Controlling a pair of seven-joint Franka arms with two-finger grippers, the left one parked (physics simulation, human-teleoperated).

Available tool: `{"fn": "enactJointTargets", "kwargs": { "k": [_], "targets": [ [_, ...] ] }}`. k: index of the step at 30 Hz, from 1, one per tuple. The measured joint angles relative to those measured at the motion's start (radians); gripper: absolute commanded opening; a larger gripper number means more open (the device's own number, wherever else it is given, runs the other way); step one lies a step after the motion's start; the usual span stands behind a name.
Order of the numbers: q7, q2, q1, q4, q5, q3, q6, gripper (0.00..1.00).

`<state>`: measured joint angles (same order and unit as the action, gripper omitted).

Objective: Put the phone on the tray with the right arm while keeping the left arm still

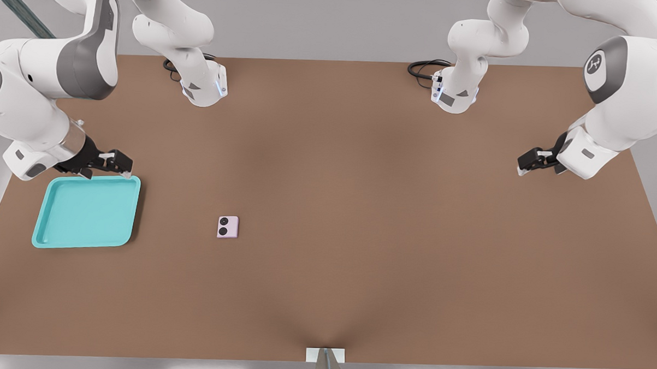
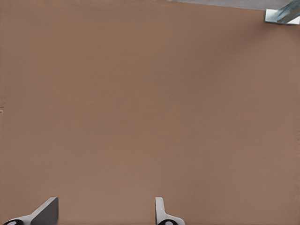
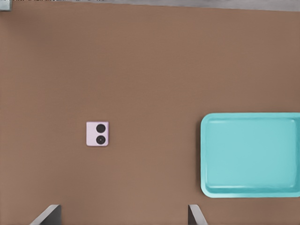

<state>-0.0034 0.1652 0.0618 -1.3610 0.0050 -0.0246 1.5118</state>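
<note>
Reach step, nothing grasped yet. Our gripper (image 1: 122, 165) spread, empty, hovering over far rim of tray (image 1: 47, 239). Phone (image 1: 227, 227) flat on worktop (image 1: 393, 219), lenses up, apart from tray. Next: we move over phone, descend, pinch.

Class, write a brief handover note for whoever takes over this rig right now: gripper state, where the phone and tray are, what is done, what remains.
Gripper: open, holding nothing, hovering by the tray's far edge at the front view's left.
Phone: flat on the table, lenses up, apart from the tray, on its front-view right.
Tray: nothing in it.
Done: nothing yet; phone not grasped.
Left: move to the phone, grasp it, carry it over, set it in the tray.
</note>
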Motion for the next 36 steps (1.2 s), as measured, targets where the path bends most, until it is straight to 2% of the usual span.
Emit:
{"fn": "enactJointTargets", "kwargs": {
  "k": [3, 7, 10, 13, 15, 21, 28, 36],
  "targets": [
    [0.006, 0.047, -0.007, 0.005, 0.000, 0.028, 0.013, 1.00],
    [0.035, 0.292, 0.120, 0.081, -0.013, 0.061, 0.087, 1.00],
    [0.078, 0.353, 0.148, -0.092, -0.029, 0.079, 0.239, 1.00],
    [0.122, 0.359, 0.106, -0.335, -0.018, 0.090, 0.446, 1.00],
    [0.147, 0.369, 0.089, -0.404, -0.006, 0.094, 0.559, 1.00],
    [0.217, 0.485, 0.090, -0.343, 0.003, 0.137, 0.738, 1.00],
    [0.276, 0.466, 0.087, -0.452, 0.006, 0.159, 0.810, 1.00],
    [0.318, 0.467, 0.073, -0.475, 0.005, 0.162, 0.835, 1.00]
  ]
}}
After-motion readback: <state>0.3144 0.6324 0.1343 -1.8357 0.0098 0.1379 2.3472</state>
